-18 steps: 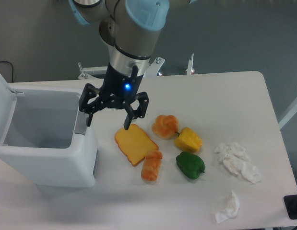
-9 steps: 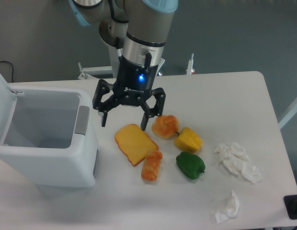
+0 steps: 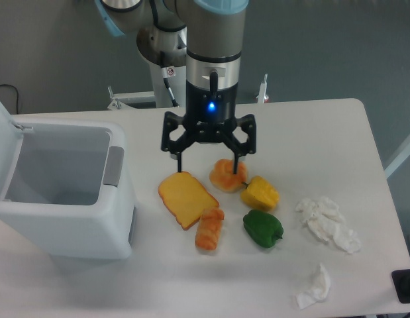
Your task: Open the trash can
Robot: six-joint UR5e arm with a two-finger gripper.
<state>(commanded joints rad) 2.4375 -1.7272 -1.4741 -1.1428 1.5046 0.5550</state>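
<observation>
The trash can point(image 3: 65, 199) is standing with its lid raised; opening appears complete. The end effector point(image 3: 208, 156) is hovering open, empty, above the counter point(image 3: 310, 132).

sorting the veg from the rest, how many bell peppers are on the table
2. A yellow pepper lies right of the round orange bun, and a green pepper lies just in front of the yellow one. Nothing seems hidden, though the gripper overlaps the bun.

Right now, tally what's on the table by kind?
Trash can: 1, lid open
Food items: 5 (toast, bun, croissant, yellow pepper, green pepper)
Crumpled tissues: 2 ()
Total: 8
</observation>
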